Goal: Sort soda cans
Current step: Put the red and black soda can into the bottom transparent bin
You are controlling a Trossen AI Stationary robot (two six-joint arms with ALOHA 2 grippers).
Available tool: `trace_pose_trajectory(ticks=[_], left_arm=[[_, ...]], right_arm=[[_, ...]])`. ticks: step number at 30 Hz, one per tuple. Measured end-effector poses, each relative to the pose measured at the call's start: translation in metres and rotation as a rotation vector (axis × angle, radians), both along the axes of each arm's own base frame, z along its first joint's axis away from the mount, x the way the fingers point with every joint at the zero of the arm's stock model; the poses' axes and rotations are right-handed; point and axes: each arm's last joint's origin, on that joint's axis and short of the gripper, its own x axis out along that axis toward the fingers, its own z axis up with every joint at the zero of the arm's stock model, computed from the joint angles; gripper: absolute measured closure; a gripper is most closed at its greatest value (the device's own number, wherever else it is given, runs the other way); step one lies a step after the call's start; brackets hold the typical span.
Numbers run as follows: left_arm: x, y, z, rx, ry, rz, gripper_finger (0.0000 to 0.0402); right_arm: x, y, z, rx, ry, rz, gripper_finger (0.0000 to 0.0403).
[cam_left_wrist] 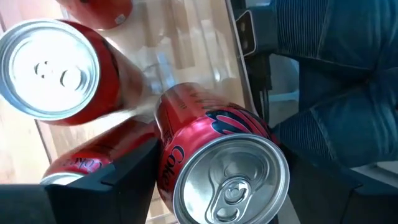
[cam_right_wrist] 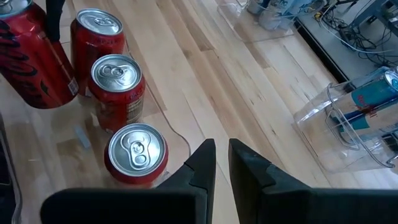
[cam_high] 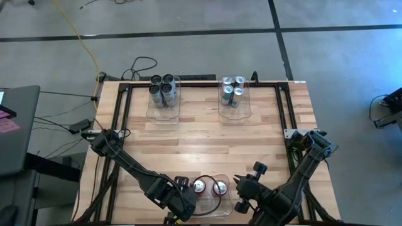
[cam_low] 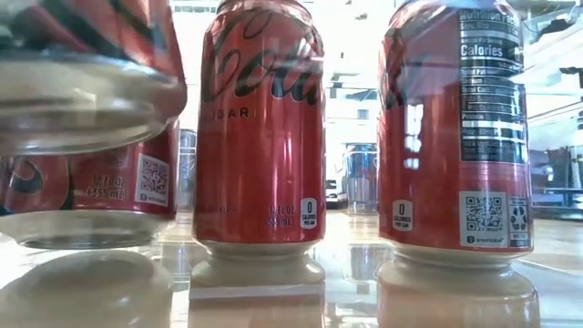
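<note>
Between the fingers of the left gripper [cam_left_wrist: 217,186] hangs a red soda can [cam_left_wrist: 217,168], upright, its long axis vertical and its silver top facing the wrist camera; the dark fingers grip its sides, spread wide. It is in the air above the other red cans [cam_right_wrist: 115,84] in the clear near bin [cam_high: 207,199] at the worktop's [cam_high: 201,138] front edge, directly under this gripper. The right gripper [cam_right_wrist: 222,163] waits just beside that bin, fingers nearly together and holding nothing (the red cans lie a short way off to its side). Dark grey cans [cam_high: 163,88] and silver-blue cans [cam_high: 232,90] fill two far bins, well apart from both grippers. Judging by this, the left arm is nearer, and the next move is probably a straight lift or release of the can.
</note>
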Motion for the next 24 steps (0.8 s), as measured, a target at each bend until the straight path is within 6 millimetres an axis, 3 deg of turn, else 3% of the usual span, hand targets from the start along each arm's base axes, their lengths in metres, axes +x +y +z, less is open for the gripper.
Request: trace_pose_trajectory(ticks=[24], left_arm=[[0.0053, -0.0025, 0.0011, -0.025, -0.064, -0.074, 0.0112]], right_arm=[[0.0005, 0.0019, -0.0003, 0.010, -0.010, 0.004, 0.0339]])
